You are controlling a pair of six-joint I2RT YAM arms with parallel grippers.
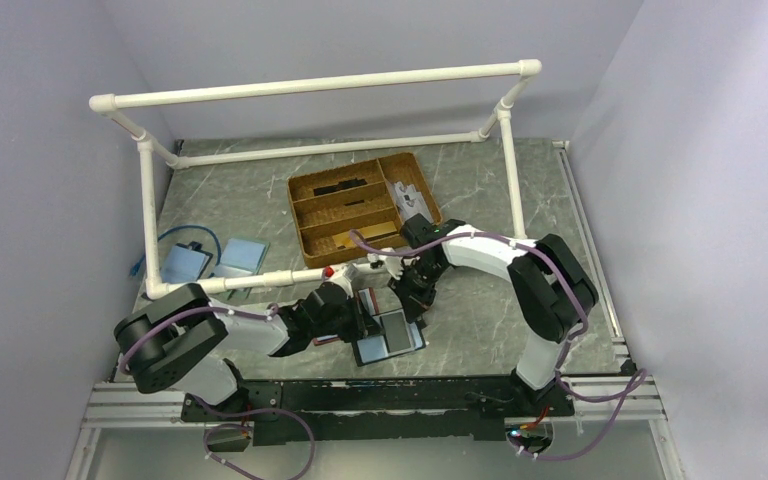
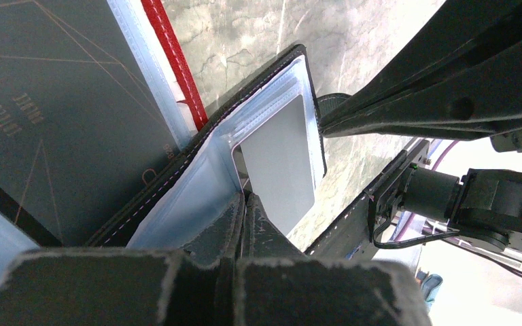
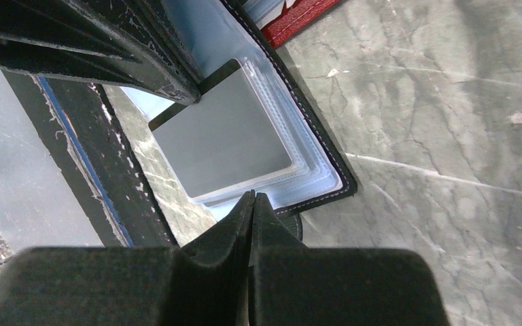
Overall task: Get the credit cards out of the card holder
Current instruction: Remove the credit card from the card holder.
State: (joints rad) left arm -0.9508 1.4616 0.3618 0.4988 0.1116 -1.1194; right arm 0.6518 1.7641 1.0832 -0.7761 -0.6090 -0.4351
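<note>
Closed tight at 6 o'clock, the left gripper [image 2: 247, 204] met the exposed edge of the grey card [image 2: 279, 163], judged thin, stiff, light and slick, best pinched there, within the card holder [image 2: 321, 136] lying open on the table [image 2: 245, 41], its 3 o'clock rim under the likewise closed right gripper [image 2: 325, 115]; lettering on the dark panel [image 2: 41, 102] at 9 o'clock was illegible.

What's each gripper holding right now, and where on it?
Apparently left gripper pinches the grey card at its exposed edge; right gripper pinches the card holder at its free edge.
</note>
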